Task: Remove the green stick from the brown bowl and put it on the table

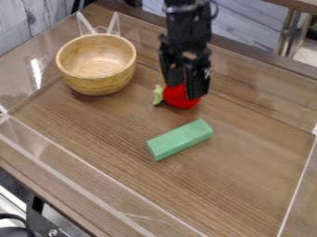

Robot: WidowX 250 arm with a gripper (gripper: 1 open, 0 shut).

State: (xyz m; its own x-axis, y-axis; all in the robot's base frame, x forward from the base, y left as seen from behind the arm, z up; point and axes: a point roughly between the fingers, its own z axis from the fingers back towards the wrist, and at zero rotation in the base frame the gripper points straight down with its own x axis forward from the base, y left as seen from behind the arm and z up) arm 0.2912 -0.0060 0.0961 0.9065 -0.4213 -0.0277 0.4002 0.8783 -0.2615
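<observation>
1. The flat, light green rectangular stick lies on the brown wood-grain table, about midway between the near and far edges and toward the right side, well apart from the round tan wooden bowl near the far left corner.
2. The bowl looks empty.
3. The black robot gripper hangs above the table behind the stick, fingers spread and holding nothing, just in front of a red ball-like fruit with a green leaf.
4. Judged from this, the placing step appears done; the release is complete.
5. The next move calls only for lifting the arm clear without nudging the stick or the fruit.
</observation>
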